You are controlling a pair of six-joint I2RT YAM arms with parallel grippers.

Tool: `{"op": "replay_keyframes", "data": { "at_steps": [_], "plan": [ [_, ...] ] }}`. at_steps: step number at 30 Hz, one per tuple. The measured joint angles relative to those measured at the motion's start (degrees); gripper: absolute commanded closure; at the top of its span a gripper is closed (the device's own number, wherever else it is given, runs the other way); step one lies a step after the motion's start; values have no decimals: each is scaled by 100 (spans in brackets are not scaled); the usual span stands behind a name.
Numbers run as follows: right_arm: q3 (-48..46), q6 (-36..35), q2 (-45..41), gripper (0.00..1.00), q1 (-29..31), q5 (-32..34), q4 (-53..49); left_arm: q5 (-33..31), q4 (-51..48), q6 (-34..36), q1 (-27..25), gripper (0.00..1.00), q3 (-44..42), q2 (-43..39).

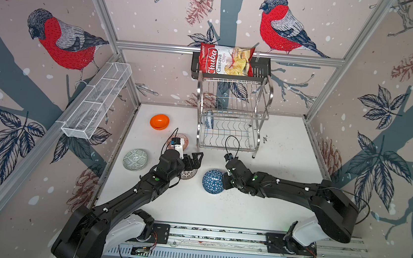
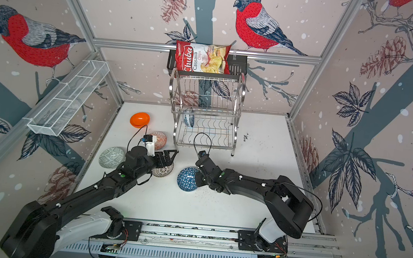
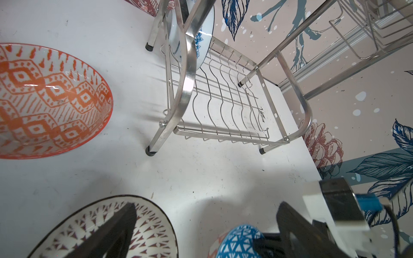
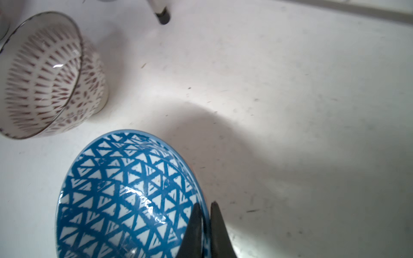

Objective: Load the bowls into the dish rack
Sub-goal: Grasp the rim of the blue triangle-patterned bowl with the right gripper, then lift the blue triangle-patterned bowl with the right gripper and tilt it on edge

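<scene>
Pinching the blue bowl (image 4: 125,192) by its rim, the right gripper (image 4: 205,214) is clamped (left gripper (image 1: 193,160) wide, empty). Lift slowly, steadily.

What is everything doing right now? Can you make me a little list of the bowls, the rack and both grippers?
right gripper: shut on the blue bowl, pinching its rim
left gripper: open, over the dotted bowl
rack: floral bowl standing on edge in the lower tier
orange bowl: on the table, left of the rack
red bowl: on the table, partly behind the left arm's camera
green bowl: on the table, near its left edge
not yet in the rack: five bowls
</scene>
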Motion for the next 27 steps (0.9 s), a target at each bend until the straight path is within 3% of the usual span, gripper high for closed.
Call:
{"op": "replay_keyframes", "data": {
  "at_steps": [12,21,27],
  "plan": [
    [-133,83,-57,91,-1165,-168,55,319,-4,7,0,2,146,278],
    [-96,-46,-46,75,-1534,-129,-103,356,22,103,0,2,479,723],
    [-37,-46,-299,57,-1552,-103,-267,496,212,278,0,2,706,960]
  ]
}}
